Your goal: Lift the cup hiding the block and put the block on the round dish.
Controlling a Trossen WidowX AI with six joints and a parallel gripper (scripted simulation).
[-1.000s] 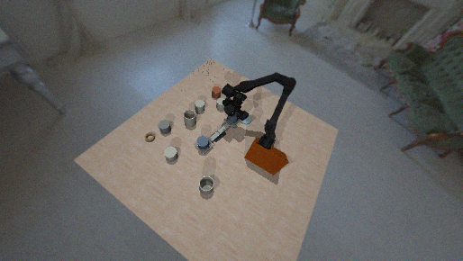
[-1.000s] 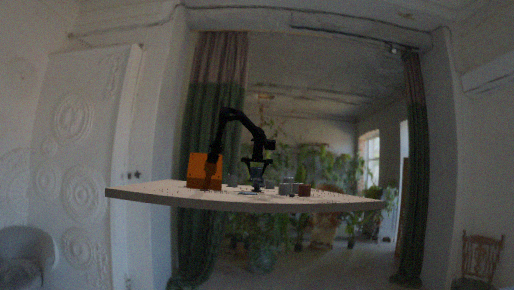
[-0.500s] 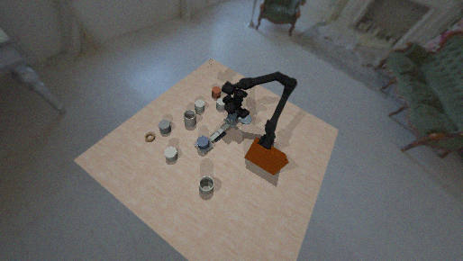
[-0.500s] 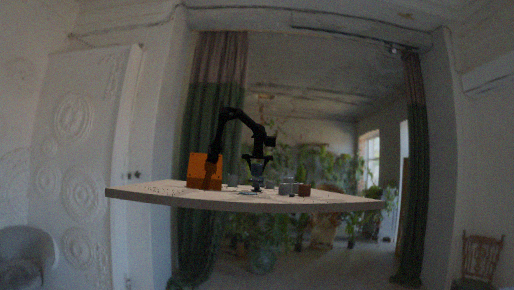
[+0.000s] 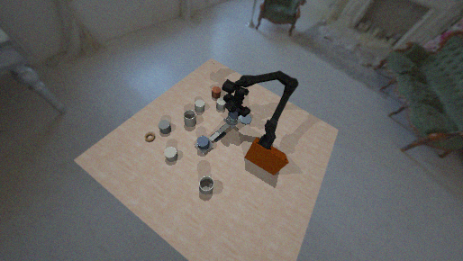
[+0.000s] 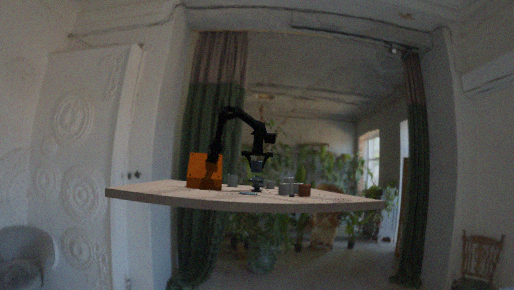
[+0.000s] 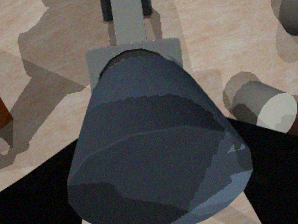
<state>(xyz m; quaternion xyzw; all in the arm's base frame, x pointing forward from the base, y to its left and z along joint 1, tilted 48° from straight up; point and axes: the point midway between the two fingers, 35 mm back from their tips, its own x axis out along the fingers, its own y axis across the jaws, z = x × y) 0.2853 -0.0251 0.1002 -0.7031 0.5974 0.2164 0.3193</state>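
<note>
Nearest the wrist lens: blue-grey cup [image 7: 156, 156] filling most of the frame, clamped between the gripper [image 7: 156, 183] fingers, which show only as black masses at the lower corners. Below the cup rim, square grey end pad [image 7: 136, 63] of the balance [image 5: 219, 132], with the grey beam running away toward the frame top. Block not made out anywhere; pad mostly covered by the cup from this angle. Pale cylinder [image 7: 265, 104] lying off to the right, cut partly by the black finger. From the exterior view: gripper [image 6: 257, 166] pointing straight down, cup [image 6: 257, 165] held raised off the balance end, forearm sloping down to the wrist, upper links arching back to the orange base [image 6: 204, 171]. From the top view: arm reaching from the base [image 5: 266, 156] out over the far end of the balance, gripper [image 5: 234, 112] blocking that end; second cup [image 5: 203, 142] upright on the near end. Round dish [image 5: 245, 119] just beside the gripper, partly hidden by it. Further out, scattered small cans and a ring [image 5: 149, 137], too small to detail.
</note>
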